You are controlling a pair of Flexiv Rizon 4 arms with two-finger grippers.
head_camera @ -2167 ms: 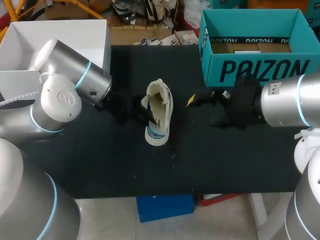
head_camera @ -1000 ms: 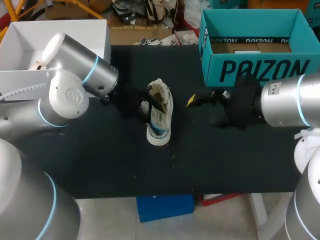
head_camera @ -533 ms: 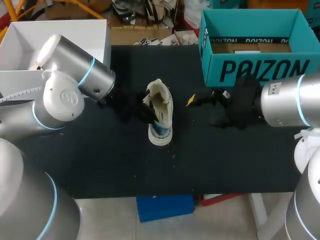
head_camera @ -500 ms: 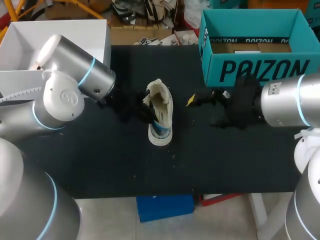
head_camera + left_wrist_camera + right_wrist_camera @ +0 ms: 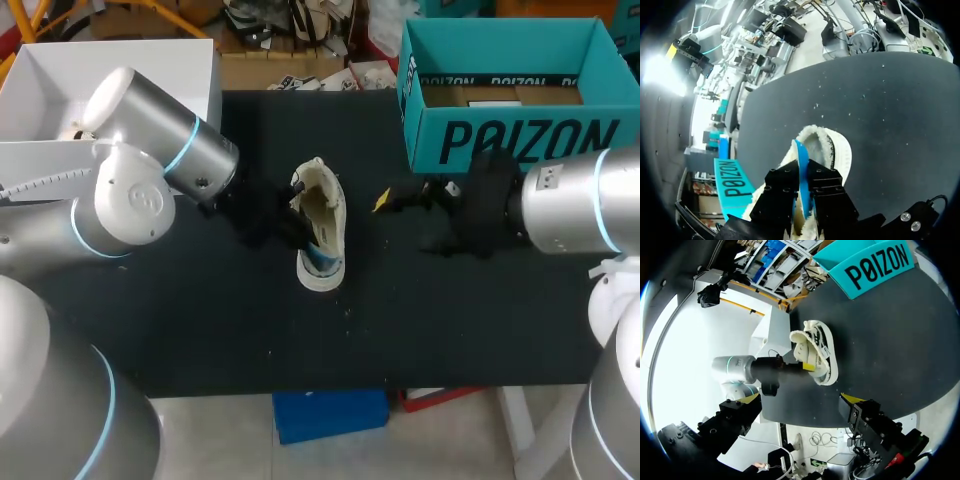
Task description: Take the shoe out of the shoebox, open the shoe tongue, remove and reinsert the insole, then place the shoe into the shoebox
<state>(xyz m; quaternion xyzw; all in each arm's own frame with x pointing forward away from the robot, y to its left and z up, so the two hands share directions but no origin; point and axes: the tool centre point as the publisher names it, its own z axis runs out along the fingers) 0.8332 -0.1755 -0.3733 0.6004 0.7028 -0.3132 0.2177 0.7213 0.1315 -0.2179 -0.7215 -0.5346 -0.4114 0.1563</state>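
Note:
A cream shoe (image 5: pixel 326 215) with a fleecy lining lies on the black table (image 5: pixel 450 310), its opening facing up. My left gripper (image 5: pixel 298 234) reaches into that opening from the left. In the left wrist view the left gripper (image 5: pixel 802 174) is shut on the thin blue insole (image 5: pixel 801 160), which stands on edge inside the shoe (image 5: pixel 840 150). The teal shoebox (image 5: pixel 510 140) stands open at the back right. My right gripper (image 5: pixel 395 200) hangs open just right of the shoe, holding nothing. From the right wrist view the right gripper (image 5: pixel 801 398) faces the shoe (image 5: pixel 819 352).
A white open box (image 5: pixel 120 70) stands at the back left behind my left arm. The shoebox (image 5: pixel 875 262) sits close beside my right arm. Bare black table lies in front of the shoe toward the front edge.
My left gripper's fingers have closed onto the insole in the shoe's opening, and the left arm has shifted slightly. The right arm has stayed still.

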